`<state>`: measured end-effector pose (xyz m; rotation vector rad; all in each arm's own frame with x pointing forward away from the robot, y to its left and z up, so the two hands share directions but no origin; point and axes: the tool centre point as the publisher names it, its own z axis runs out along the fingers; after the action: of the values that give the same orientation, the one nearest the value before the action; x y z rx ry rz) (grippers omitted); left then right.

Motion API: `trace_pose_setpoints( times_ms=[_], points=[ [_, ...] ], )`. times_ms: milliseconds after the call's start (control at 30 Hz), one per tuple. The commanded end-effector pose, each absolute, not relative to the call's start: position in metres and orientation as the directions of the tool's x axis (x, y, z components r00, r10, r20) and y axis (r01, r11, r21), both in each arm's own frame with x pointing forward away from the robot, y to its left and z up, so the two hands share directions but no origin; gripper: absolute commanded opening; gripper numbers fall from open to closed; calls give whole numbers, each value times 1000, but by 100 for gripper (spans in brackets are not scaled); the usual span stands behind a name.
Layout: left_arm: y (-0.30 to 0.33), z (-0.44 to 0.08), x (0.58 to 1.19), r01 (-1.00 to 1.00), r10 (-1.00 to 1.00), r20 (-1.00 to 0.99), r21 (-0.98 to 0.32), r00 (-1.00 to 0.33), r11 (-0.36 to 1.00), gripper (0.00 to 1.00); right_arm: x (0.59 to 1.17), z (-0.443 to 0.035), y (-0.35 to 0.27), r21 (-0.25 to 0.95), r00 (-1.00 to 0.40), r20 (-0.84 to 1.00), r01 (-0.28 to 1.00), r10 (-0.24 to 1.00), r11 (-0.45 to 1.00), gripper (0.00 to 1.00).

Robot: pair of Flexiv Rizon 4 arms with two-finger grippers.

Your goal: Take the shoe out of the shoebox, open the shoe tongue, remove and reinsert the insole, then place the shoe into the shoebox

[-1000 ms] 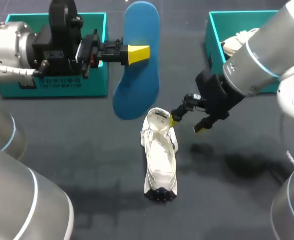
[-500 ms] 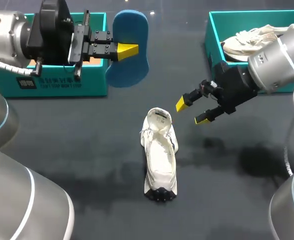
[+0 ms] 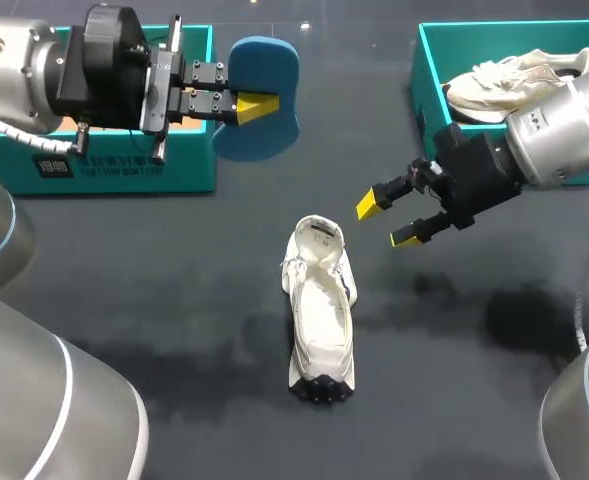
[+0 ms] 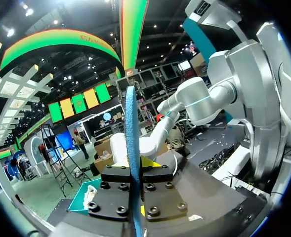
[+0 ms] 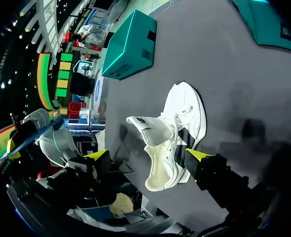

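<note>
Dark grey bench [image 3: 174, 300] fills the scene, with a teal shoebox at each far corner. A white shoe [image 3: 321, 310] lies on its sole near the middle, away from the bench edges. Its tongue is folded up at the end nearest the right end effector [image 3: 389, 220], so the mouth of the shoe gapes open.

The left end effector [image 3: 257, 105] is clamped on a blue insole [image 3: 269, 65], gripping it by one edge. It holds the insole up in the air just to the right of the left shoebox [image 3: 104, 170]. From the left wrist, the insole appears edge-on between the fingers. Lifted like this, it is probably out of the shoe and waiting to go back in.

The right end effector is empty, its yellow tips spread wide. It hovers just off the tongue end of the shoe, which sits ahead of and between its fingers in the right wrist view. This looks like a position from which to steady the shoe or hold the tongue back.

Behind the right arm, the right shoebox [image 3: 426, 90] holds a second shoe [image 3: 499, 85].

Bare bench surrounds the shoe, giving both arms room to approach. The insole's path down to the shoe's mouth looks unobstructed.
</note>
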<state>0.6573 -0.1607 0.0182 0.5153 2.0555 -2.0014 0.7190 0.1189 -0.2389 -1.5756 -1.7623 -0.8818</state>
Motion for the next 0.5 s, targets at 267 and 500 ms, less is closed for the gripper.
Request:
trace_pose_setpoints(
  times_ms=[267,500],
  points=[
    [-151,0,658,717,87,-722,-692,-686,-81,0,728,-204,113,85,-75,893,996,444,-2,100],
    [-160,-7,654,852,142,-856,-512,-496,-109,0,732,-181,114,90,-75,923,996,377,-21,100]
  ],
)
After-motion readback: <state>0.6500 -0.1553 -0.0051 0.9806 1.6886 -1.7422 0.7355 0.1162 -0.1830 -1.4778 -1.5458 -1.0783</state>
